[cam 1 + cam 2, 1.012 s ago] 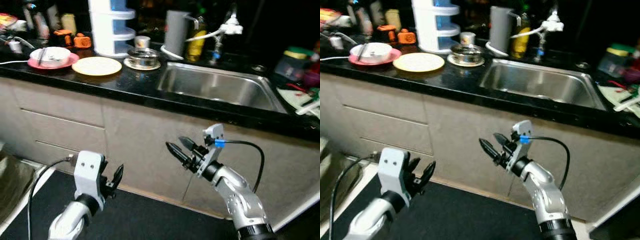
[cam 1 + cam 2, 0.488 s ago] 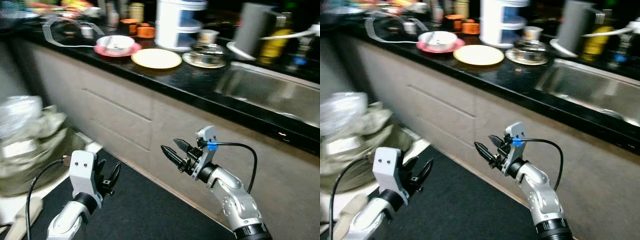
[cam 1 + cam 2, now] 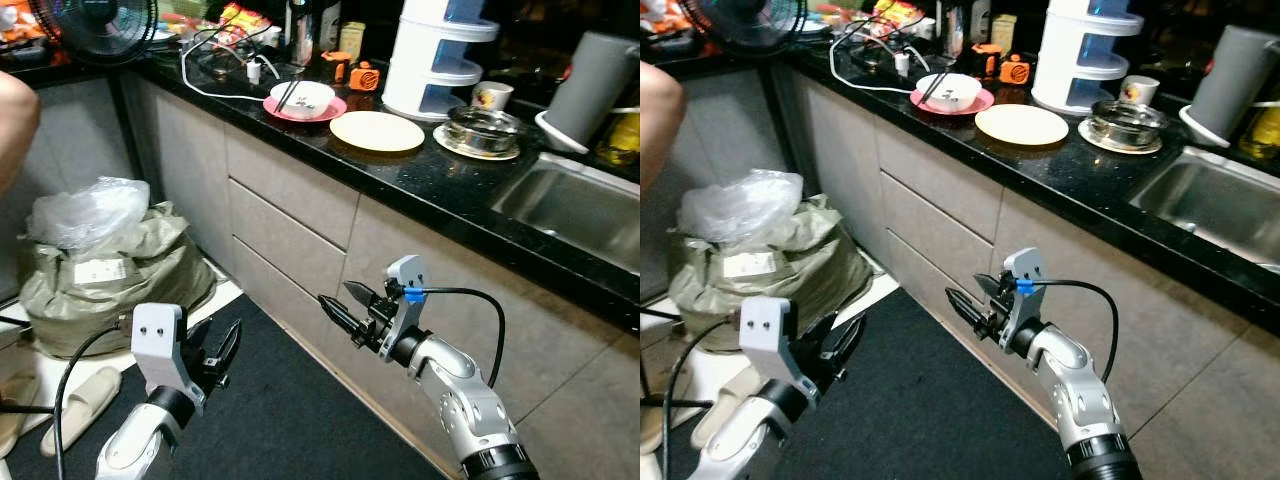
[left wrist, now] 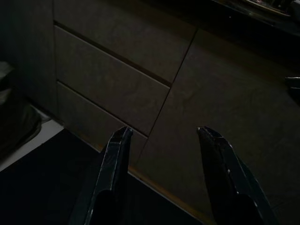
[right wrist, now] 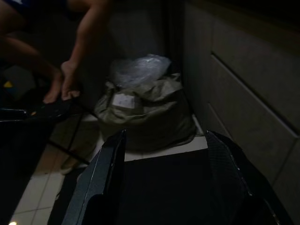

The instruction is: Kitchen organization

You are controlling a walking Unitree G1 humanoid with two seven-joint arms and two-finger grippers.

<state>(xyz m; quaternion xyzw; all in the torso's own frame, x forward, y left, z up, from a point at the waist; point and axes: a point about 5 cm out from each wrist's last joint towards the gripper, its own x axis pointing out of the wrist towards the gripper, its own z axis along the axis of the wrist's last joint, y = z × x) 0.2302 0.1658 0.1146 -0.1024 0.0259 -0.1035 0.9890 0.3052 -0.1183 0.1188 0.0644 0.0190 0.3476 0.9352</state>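
A black counter [image 3: 420, 170] runs along the back. It carries a pink plate with a white bowl and chopsticks [image 3: 303, 100], a pale yellow plate [image 3: 377, 130], a steel bowl on a saucer [image 3: 484, 130], a white tiered container [image 3: 440, 55], a mug [image 3: 492, 95] and a grey jug [image 3: 590, 75]. A steel sink [image 3: 575, 205] is set in at the right. My left gripper [image 3: 220, 340] hangs low over the dark mat, open and empty. My right gripper [image 3: 335, 293] is held at drawer height in front of the cabinets, open and empty, pointing left.
Grey drawers [image 3: 290, 220] sit under the counter. An olive sack topped with a clear plastic bag [image 3: 110, 260] stands on the floor at the left, with slippers [image 3: 75, 410] beside a black mat [image 3: 290, 430]. A fan [image 3: 95, 25] and cables are far left. A person's bare leg is near the sack.
The camera has swung left: counter and sink slid right, and the sack, fan and a person's limb came into view. Both grippers keep the same open pose.
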